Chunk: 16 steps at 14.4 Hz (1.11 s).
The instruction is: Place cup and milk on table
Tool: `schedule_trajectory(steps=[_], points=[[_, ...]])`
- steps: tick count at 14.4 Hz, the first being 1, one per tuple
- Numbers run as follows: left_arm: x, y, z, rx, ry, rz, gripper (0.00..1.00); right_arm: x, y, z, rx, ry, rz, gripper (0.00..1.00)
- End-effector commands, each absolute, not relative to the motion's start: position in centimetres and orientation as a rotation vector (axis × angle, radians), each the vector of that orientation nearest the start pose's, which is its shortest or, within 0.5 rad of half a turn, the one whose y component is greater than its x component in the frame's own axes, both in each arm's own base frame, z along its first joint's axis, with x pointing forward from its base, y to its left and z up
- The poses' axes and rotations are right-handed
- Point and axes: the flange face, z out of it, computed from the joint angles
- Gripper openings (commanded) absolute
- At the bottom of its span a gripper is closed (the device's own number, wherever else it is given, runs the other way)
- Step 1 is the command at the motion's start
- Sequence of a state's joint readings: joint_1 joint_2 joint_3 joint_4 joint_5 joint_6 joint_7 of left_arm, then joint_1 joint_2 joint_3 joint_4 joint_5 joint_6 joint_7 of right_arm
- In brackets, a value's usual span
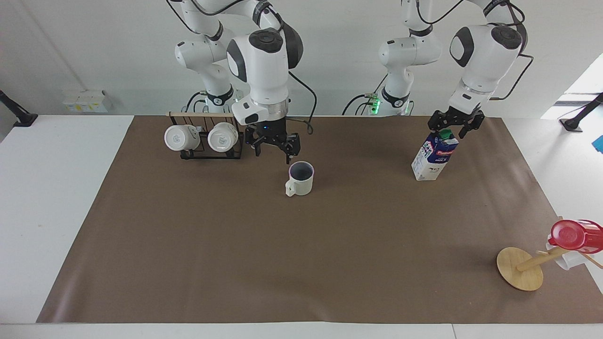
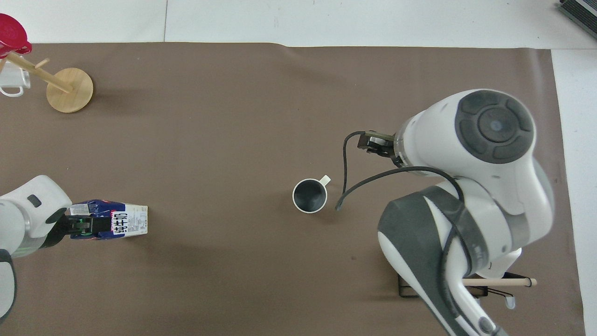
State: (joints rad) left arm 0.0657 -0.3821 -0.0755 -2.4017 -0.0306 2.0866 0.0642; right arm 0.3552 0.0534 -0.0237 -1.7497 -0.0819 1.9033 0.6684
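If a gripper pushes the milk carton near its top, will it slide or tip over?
The milk carton is tall on a small base, so it would probably tip. Its paper walls may dent. How full it is cannot be seen.

Overhead: right arm (image 2: 471, 196) covers the mug rack (image 2: 489, 282). Red cup (image 2: 11, 35) is cut by the edge.
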Motion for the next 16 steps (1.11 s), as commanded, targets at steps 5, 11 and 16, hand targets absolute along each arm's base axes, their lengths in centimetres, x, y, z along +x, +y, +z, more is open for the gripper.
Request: schedule_trajectory(steps=[5, 11, 16], points=[[43.7, -1.9, 46.4, -3.117, 0.151, -0.175, 0.87, 54.6, 8.6, 58.6, -3.137, 0.403, -0.157, 1.00], [43.6, -1.7, 45.3, -3.122, 0.143, -0.111, 0.77, 53.8, 1.9, 60.1, -3.089, 0.412, -0.088, 1.00], [43.6, -1.7, 45.3, -3.122, 0.148, -0.106, 0.60, 53.4, -0.1, 64.6, -3.083, 0.438, -0.112, 1.00]])
